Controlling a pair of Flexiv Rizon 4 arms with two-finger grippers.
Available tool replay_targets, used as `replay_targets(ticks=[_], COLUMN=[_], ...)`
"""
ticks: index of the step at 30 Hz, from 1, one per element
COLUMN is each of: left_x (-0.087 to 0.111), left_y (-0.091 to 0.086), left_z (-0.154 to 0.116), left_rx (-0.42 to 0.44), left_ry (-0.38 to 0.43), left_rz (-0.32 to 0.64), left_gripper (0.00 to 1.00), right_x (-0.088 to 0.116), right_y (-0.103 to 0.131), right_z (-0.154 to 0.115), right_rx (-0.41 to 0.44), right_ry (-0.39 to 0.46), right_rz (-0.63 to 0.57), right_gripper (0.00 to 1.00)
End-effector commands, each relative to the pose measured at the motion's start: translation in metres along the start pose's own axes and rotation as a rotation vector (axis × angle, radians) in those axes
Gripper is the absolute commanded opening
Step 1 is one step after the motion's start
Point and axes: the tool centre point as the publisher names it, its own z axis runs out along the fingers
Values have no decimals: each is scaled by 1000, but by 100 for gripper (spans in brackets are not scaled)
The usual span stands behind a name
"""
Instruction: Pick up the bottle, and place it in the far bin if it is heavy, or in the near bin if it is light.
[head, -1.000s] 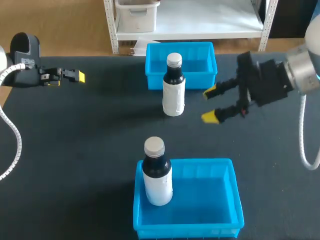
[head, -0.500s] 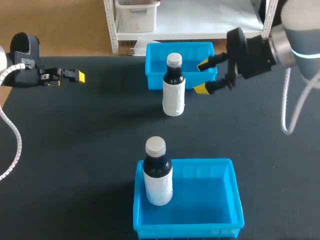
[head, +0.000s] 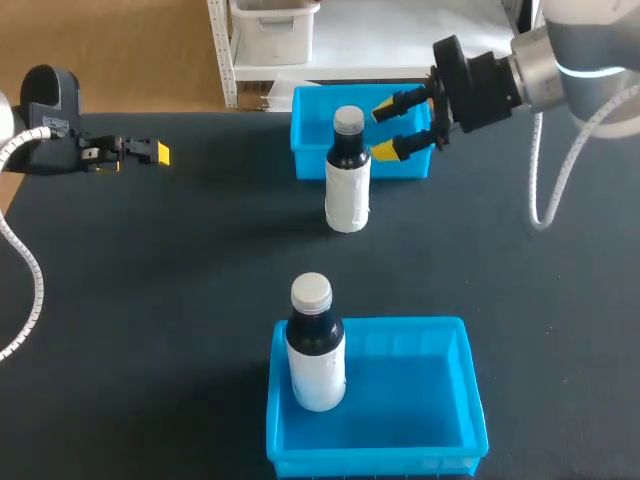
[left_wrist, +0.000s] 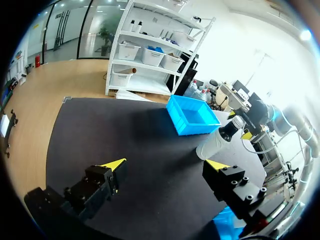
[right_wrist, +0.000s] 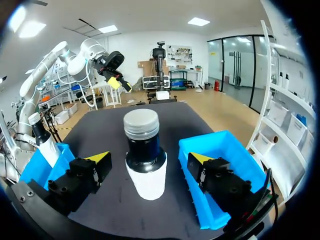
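Note:
A bottle (head: 347, 170) with a white label, dark neck and grey cap stands upright on the black table, just in front of the far blue bin (head: 410, 130). My right gripper (head: 385, 130) hangs open at the height of its neck, a little to its right, over the bin's front wall. In the right wrist view the bottle (right_wrist: 144, 155) stands just ahead of the open gripper (right_wrist: 150, 159), touching neither finger. A second, similar bottle (head: 315, 345) stands in the near blue bin (head: 420, 400). My left gripper (head: 150, 152) is far off at the table's left, open (left_wrist: 165, 165) and empty.
The left wrist view has the bottle (left_wrist: 220, 140) and the far bin (left_wrist: 192, 115) well ahead of the gripper, with bare black table between. In the right wrist view the far bin (right_wrist: 222, 145) lies beside the bottle and the near bin (right_wrist: 45, 167) on its other side.
My right arm has swung from the table's right side leftward, bringing its open gripper close to the bottle's neck. The left arm and both bottles have stayed put.

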Motion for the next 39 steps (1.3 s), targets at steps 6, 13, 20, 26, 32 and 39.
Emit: replay_targets(ticks=[6,13,20,26,32,39], left_x=[0,0,0,0,0,0], left_y=[0,0,0,0,0,0], left_z=[0,0,0,0,0,0], left_rx=[0,0,0,0,0,0], left_ry=[0,0,0,0,0,0], left_rz=[0,0,0,0,0,0], left_gripper=[100,100,100,100,100,100], right_x=[-9,-12,-12,-13,-14,-14], right_y=[-4,7,8,5,4,4], right_z=[23,37,44,44,44,44], right_rx=[-47,-71,-86,-83,-81,-84], right_ry=[-12,-15,-16,-24,-29,-33], right_rz=[-11,-18,-16,-14,-15,-15], right_gripper=[100,100,100,85,44,43])
